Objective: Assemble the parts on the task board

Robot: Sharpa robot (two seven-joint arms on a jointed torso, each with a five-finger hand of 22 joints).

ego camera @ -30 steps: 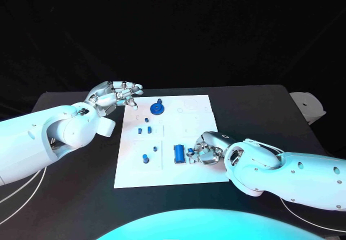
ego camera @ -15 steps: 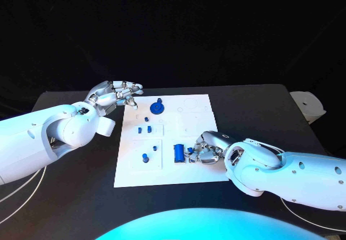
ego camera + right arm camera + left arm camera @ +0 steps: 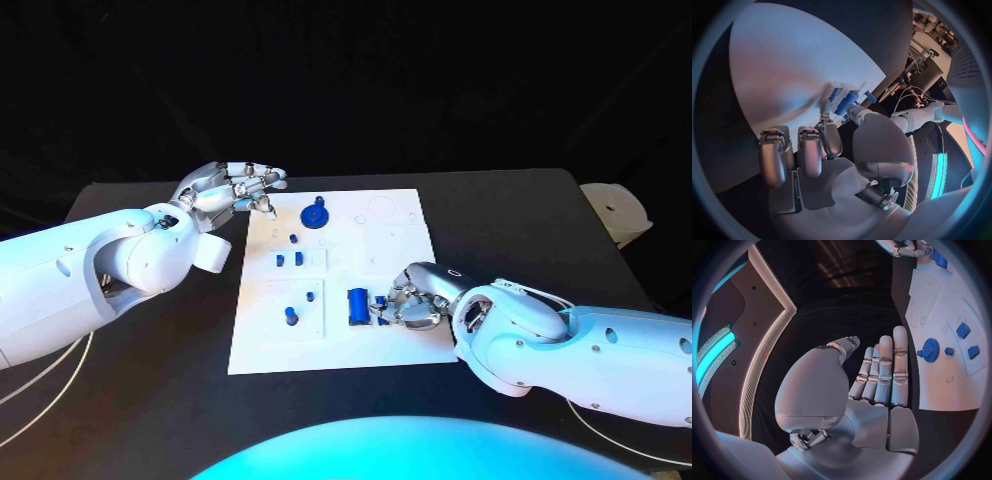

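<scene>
Right hand point(image 3: 411, 305) pinches a small blue part point(image 3: 382, 301) low over the task board point(image 3: 389, 345), beside a blue cylinder point(image 3: 356, 307). Left hand point(image 3: 231, 188) empty, fingers loosely apart. Risk: nudging cylinder, misseating part.

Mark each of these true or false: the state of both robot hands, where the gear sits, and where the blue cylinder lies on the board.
1. The left robot hand holds a blue part. False: it holds nothing and hangs at the board's far left corner, fingers apart.
2. The blue gear sits at the board's far end. True.
3. The right robot hand is at a small blue part beside the blue cylinder. True.
4. The cylinder lies off the board on the black table. False: it lies on the board, near its near end.
5. The right hand rests on the gear. False: the gear is far from it, nearer the left hand.
</scene>
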